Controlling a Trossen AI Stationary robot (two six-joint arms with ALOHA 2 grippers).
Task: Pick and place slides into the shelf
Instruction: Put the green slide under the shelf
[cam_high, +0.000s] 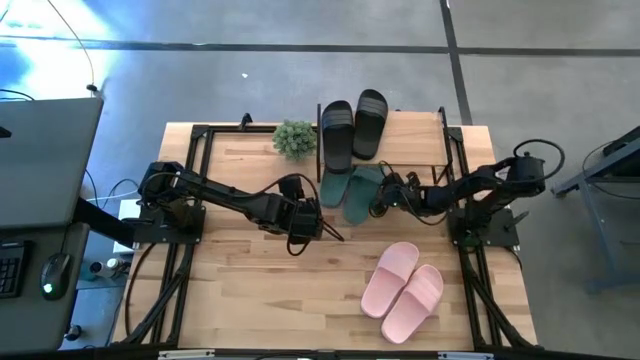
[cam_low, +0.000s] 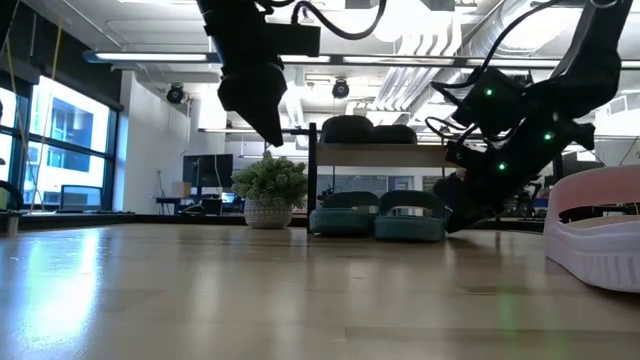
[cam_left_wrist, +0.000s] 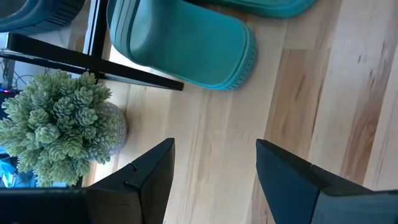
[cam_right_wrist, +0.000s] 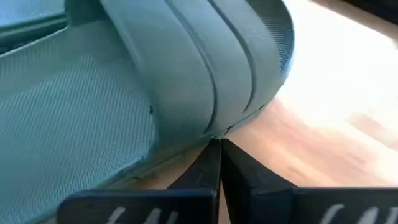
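Note:
The shelf (cam_high: 420, 135) stands at the table's far side, and the black pair (cam_high: 352, 128) lies on its plank board. The teal-green pair (cam_high: 350, 190) lies flat on the table under the board (cam_low: 380, 155), heels toward the near edge. The pale pink pair (cam_high: 402, 290) lies on the table near the right front. My left gripper (cam_left_wrist: 214, 146) is open and hangs above the bare table just near-left of the teal slides (cam_left_wrist: 186, 37). My right gripper (cam_right_wrist: 219, 144) is shut, low at the right-hand teal slide's (cam_right_wrist: 124, 93) outer side. My right gripper's shut fingertips (cam_right_wrist: 211, 158) lie against the outer sole edge (cam_right_wrist: 211, 127) of the right-hand teal slide. They come from the table's right, slanting down. The slide lies flat on the table.
A small green potted plant (cam_high: 295, 138) stands left of the shelf, close to the left gripper's far side (cam_left_wrist: 56, 124). Thin black shelf posts (cam_left_wrist: 93, 59) stand beside the teal slides. There is open wood between the two arms and the pink pair.

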